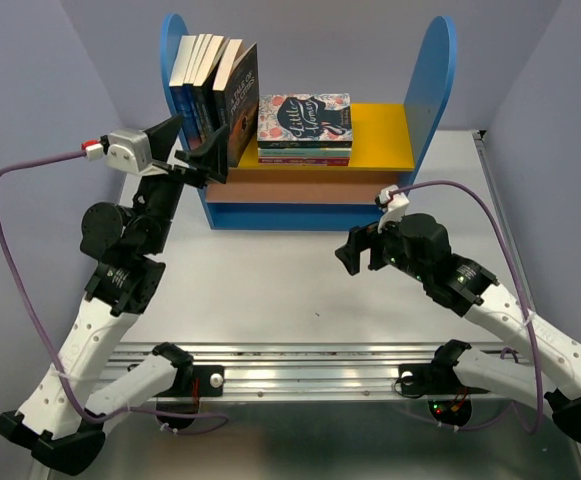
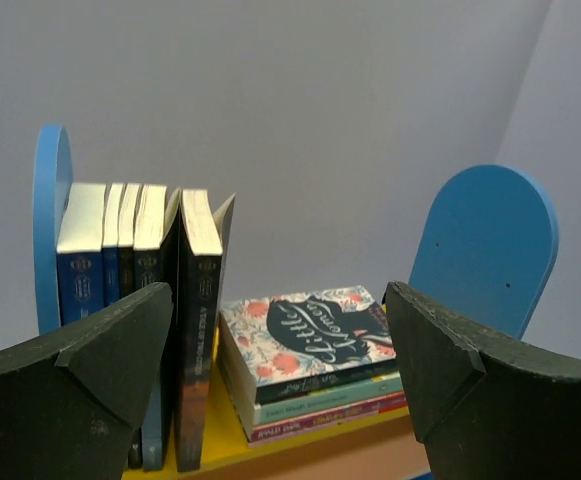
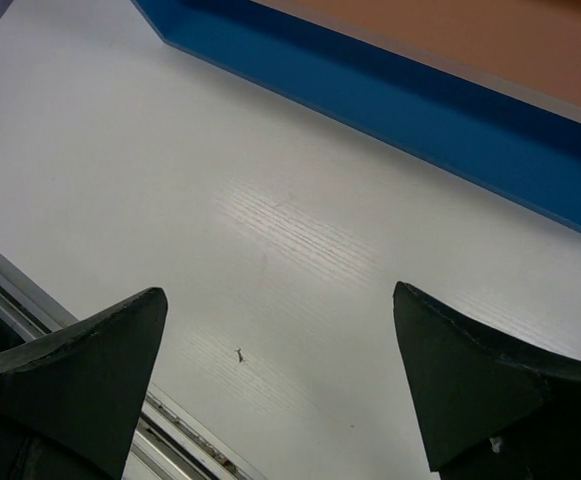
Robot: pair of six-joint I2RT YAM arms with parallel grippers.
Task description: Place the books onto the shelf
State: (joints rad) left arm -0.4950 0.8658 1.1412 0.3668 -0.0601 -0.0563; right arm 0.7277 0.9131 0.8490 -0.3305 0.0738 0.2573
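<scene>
While the books (image 1: 215,85) stand upright, spines toward the arms, at the left end of the yellow board of the shelf (image 1: 432,80), the left gripper (image 1: 195,148) hangs spread wide just in front of them, holding nothing. The right gripper (image 1: 362,250), also spread and empty, hovers over the tabletop (image 1: 270,290) before the shelf's base, farther from them.

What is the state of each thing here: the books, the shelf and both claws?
Five thin dark and blue paperback books: standing upright in a row, at the left end of the yellow board.
Small wooden shelf with rounded blue sides: upright on the table.
Flat stack of books with a floral cover on top: lying on the yellow board.
Left claw: open, empty, facing the books.
Right claw: open, empty, over the table.
</scene>
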